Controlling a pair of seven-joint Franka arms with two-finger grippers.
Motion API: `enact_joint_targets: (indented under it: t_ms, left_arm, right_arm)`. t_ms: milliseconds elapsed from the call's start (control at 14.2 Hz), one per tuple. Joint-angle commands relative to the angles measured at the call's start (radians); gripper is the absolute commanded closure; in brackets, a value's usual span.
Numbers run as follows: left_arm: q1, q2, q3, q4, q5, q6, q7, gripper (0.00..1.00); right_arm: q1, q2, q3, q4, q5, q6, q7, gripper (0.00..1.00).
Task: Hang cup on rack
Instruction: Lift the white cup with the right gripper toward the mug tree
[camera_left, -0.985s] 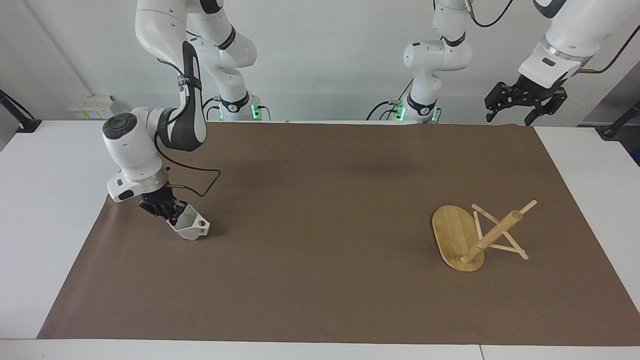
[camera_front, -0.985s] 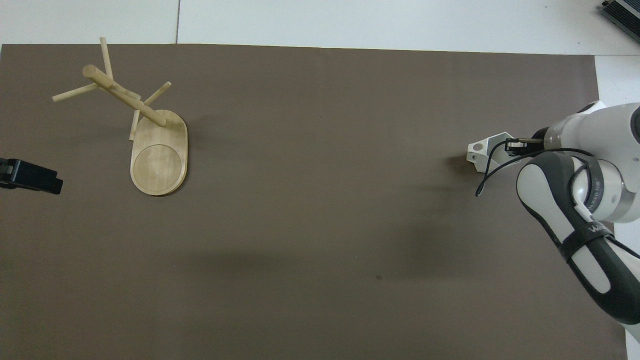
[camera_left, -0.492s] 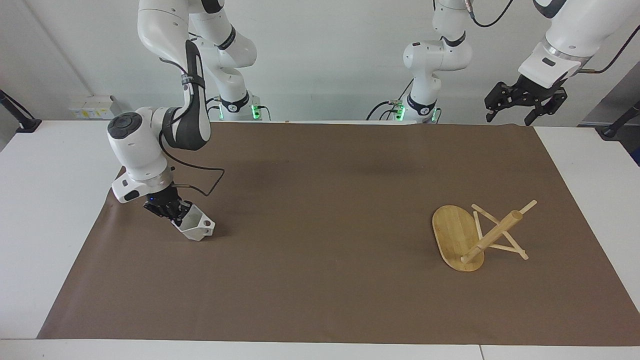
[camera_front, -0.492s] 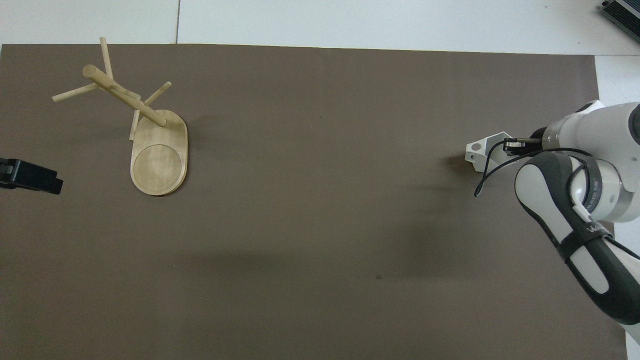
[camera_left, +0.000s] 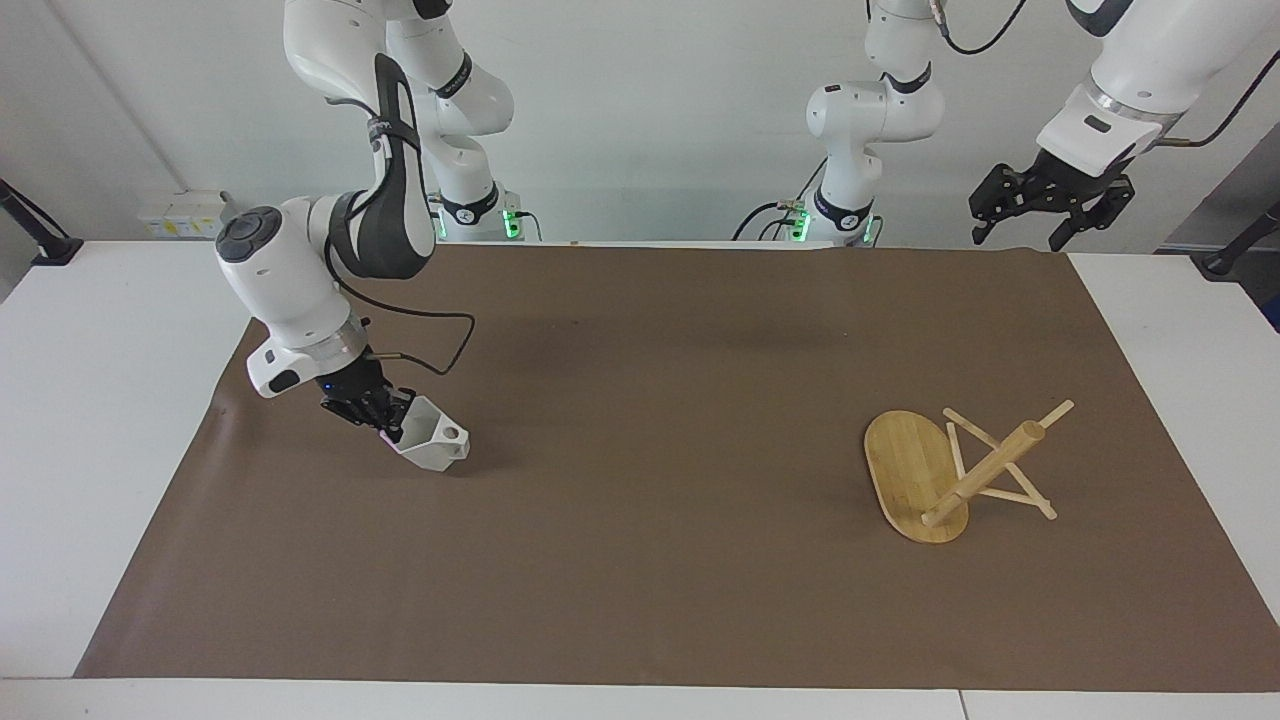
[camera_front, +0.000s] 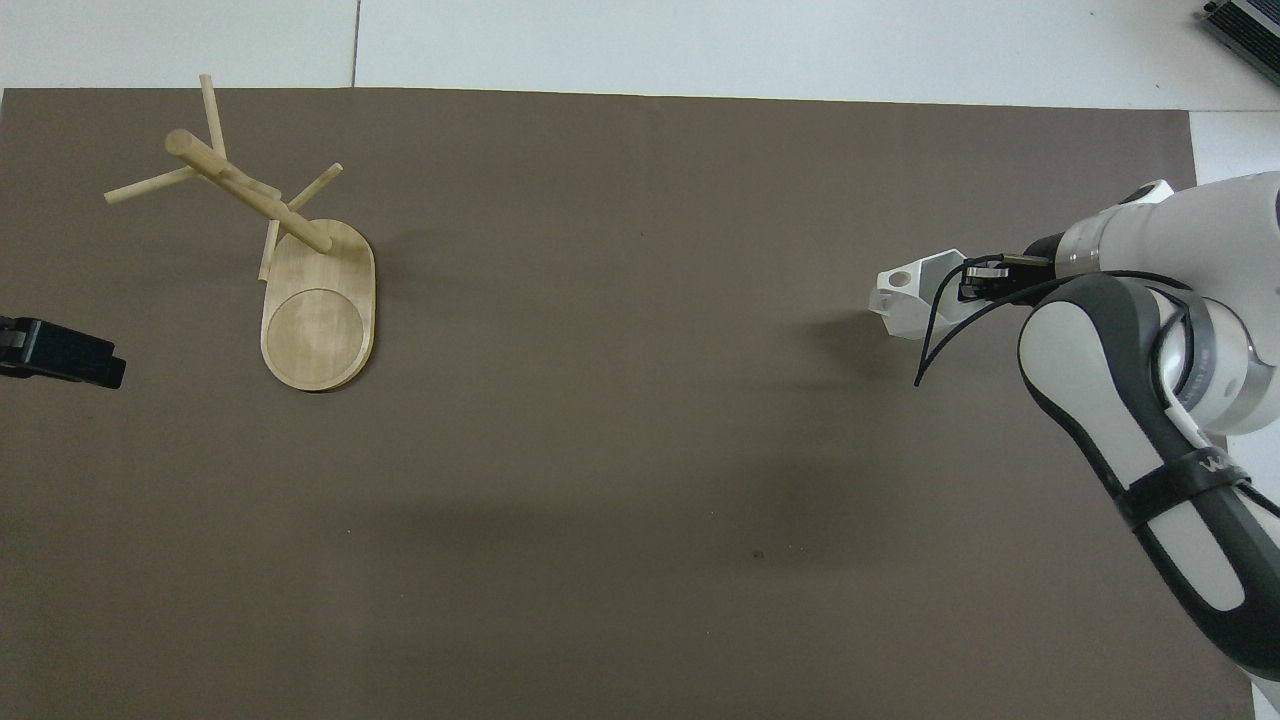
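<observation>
Since a moment ago the right gripper (camera_left: 385, 425) has carried the cup (camera_left: 432, 447) a little way toward the rack (camera_left: 955, 470) and lifted it a bit higher over the brown mat (camera_left: 640, 560). Nothing else has moved.

The right gripper is shut tight on the cup, pinching its rim. The cup hangs tilted, with its open top turned up toward the gripper and its little handle sticking out on the side that faces the rack. You can see the round hole in the handle. The cup does not seem to touch the mat, and its dark shadow lies on the mat just under it. It is well apart from the rack, down at the right arm's end of the table.

The cup is white and not shiny, with flat sides that meet at sharp edges. It gets narrower toward its bottom.

The rack is made of pale wood. It has a flat oval base, one thick round post and thin sticks that cross through the post. It stands on the mat at the left arm's end of the table.

The left gripper (camera_left: 1040, 210) waits up in the air with its black fingers spread wide open, holding nothing. It hangs over the mat's edge, on the rack's side of the table.

The mat is smooth, flat and brown.
</observation>
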Motion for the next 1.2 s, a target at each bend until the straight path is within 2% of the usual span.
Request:
enact_joint_targets:
  t_ms: [0,281,633,1126]
  left_arm:
    - [0.01,-0.025,-0.003,-0.025,-0.004,-0.002,-0.005,0.0]
    - [0.01,-0.025,-0.003,-0.027,-0.004,-0.002,-0.005,0.0]
    - [0.01,-0.025,-0.003,-0.027,-0.004,-0.002,-0.004,0.0]
    - [0.01,-0.025,-0.003,-0.027,-0.004,-0.002,-0.005,0.0]
  right_arm:
    - [-0.008,-0.03,0.027,0.011,0.106,-0.055,0.015,1.0]
    - [-0.008,-0.052,0.068,0.024,0.277,-0.089,0.018,1.0]
    - [-0.008,-0.056,0.165,0.108,0.294,-0.156,0.016,1.0]
    - [-0.008,-0.062,0.219,0.111,0.542,-0.158,0.019,1.0]
